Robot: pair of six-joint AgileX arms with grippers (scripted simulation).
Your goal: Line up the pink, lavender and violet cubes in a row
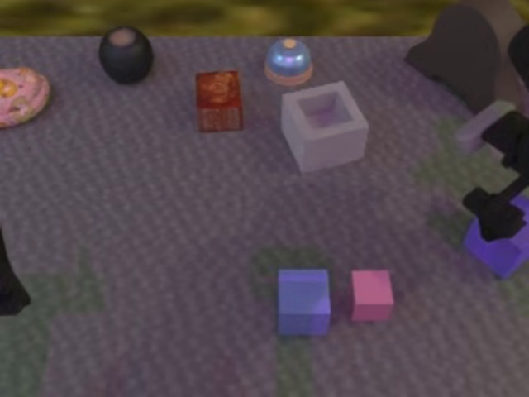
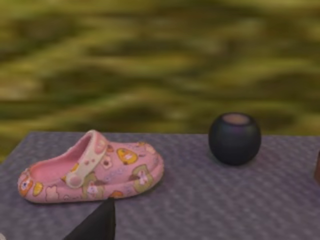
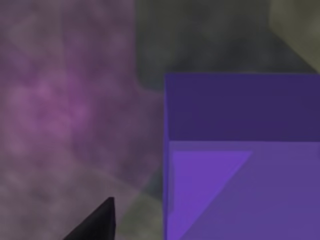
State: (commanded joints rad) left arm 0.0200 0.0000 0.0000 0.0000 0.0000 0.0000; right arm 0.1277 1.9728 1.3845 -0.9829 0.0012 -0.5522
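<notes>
Partly hidden violet cube (image 1: 493, 248) under right gripper (image 1: 496, 222), grip unclear, left arm (image 1: 10, 285) cropped

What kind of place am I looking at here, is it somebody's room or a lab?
Probably neither: it looks like a computer-rendered test table. Unrelated props lie scattered on a patterned cloth: a pink shoe, a bell and plain cubes such as the violet cube, under the right claw. Behind is only an olive blur.
</notes>
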